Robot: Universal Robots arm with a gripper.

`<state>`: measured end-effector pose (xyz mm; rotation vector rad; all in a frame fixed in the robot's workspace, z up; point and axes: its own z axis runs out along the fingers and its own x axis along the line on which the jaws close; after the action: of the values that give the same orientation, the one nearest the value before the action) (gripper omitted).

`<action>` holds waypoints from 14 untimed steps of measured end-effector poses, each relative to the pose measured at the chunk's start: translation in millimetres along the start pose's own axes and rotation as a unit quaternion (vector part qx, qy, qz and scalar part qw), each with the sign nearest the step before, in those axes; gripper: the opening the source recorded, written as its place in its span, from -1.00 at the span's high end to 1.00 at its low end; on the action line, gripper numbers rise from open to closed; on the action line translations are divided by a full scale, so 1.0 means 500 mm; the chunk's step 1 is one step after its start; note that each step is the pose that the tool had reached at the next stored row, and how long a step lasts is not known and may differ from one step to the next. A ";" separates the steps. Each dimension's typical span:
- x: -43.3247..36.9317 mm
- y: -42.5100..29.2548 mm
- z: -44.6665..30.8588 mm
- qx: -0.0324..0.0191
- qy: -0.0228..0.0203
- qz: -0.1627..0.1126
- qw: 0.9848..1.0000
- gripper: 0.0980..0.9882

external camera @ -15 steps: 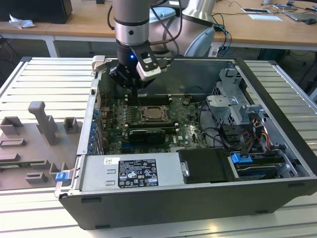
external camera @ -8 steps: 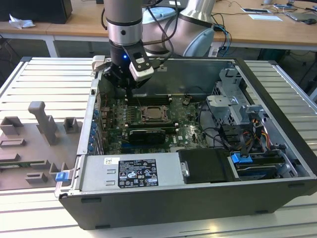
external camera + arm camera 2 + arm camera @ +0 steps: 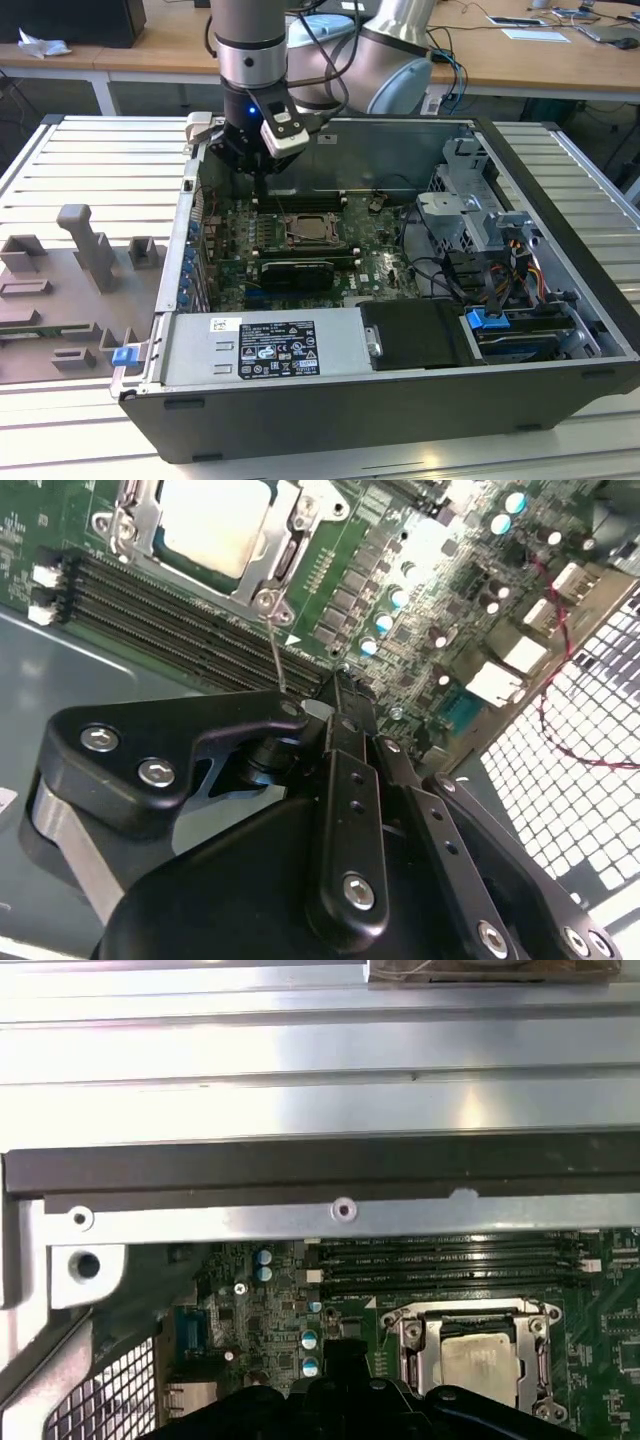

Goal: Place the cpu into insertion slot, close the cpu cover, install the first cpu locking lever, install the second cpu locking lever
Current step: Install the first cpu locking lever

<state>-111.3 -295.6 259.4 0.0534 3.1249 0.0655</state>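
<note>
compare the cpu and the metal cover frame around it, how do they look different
The cpu is a solid, flat, pale plate; the cpu cover is an open silvery frame with a square window. The cpu lies inside the window, while the cover surrounds it and has screws at its corners. Both are square, metallic, and lie flat on the green board.

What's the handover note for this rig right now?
Gripper: hangs over the motherboard just beside the socket; holds nothing that I can see, fingers shut.
Chip: seated in the socket.
Cover: metal frame lies down around the chip.
Thin lever: sticks out from the socket corner towards the gripper.
Left: whether either lever is locked can't be told.
</note>
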 end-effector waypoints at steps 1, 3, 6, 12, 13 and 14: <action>-0.004 0.001 0.000 0.000 0.000 -0.002 1.000 0.98; -0.014 0.003 0.001 0.000 0.000 -0.003 1.000 0.98; -0.037 0.005 0.002 0.000 0.000 -0.004 1.000 0.98; -0.120 0.010 0.006 0.000 0.001 -0.004 1.000 0.98; -0.127 0.011 0.008 0.000 0.001 -0.004 1.000 0.98; -0.129 0.011 0.009 0.000 0.001 -0.005 1.000 0.98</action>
<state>-46.7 -292.3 255.9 0.0391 3.1262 0.0661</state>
